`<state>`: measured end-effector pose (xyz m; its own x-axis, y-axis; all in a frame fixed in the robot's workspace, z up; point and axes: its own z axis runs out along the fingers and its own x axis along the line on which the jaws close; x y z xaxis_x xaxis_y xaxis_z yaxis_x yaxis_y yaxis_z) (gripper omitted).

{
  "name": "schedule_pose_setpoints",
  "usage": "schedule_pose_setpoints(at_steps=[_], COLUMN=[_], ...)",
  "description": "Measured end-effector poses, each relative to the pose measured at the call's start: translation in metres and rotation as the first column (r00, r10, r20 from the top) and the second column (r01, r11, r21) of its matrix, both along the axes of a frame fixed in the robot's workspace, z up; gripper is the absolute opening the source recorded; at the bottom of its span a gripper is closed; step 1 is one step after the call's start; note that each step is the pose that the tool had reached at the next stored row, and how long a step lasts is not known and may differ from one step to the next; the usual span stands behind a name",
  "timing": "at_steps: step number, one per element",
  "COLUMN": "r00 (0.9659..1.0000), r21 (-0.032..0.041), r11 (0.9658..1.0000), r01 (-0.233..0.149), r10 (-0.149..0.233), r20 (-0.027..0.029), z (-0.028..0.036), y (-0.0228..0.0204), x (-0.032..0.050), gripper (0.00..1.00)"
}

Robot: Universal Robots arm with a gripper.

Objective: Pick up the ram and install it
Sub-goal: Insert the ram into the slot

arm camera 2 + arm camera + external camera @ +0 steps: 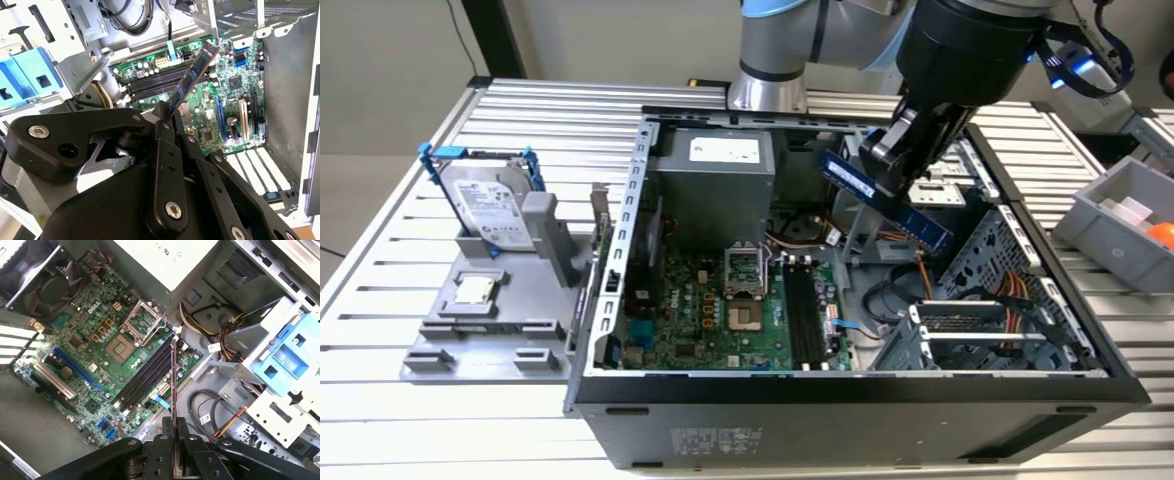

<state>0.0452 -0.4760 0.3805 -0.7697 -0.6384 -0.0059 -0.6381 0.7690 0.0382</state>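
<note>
My gripper [902, 150] is shut on the ram [891, 203], a long blue-green board stick with dark chips. It hangs tilted in the air above the open computer case [854, 425], over the side at the exterior view's right. In the second wrist view the ram [194, 77] sticks out from between the black fingers [161, 122] toward the motherboard. In the first wrist view the ram [173, 385] appears edge-on, running from the gripper [175, 437] over the black memory slots [145, 374]. Those slots [803, 315] lie lower down on the green motherboard [707, 310].
A silver hard drive in a blue bracket [487, 205] stands on a grey holder [467, 345] outside the case, with a small square chip [476, 290] on it. A grey bin [1121, 215] sits at the exterior view's right. Cables [947, 285] and metal drive cages [987, 330] crowd the case.
</note>
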Motion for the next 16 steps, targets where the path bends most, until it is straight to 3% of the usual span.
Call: schedule_pose_setpoints(at_steps=[8,16], r00=[0.9989,0.9956], r21=[0.0000,0.0000], r11=[0.9989,0.9956], r01=[0.048,0.094], r10=[-0.048,-0.094], r20=[0.0000,0.0000], z=[0.0000,0.0000], y=[0.0000,0.0000], x=[0.0000,0.0000], gripper=[0.00,0.00])
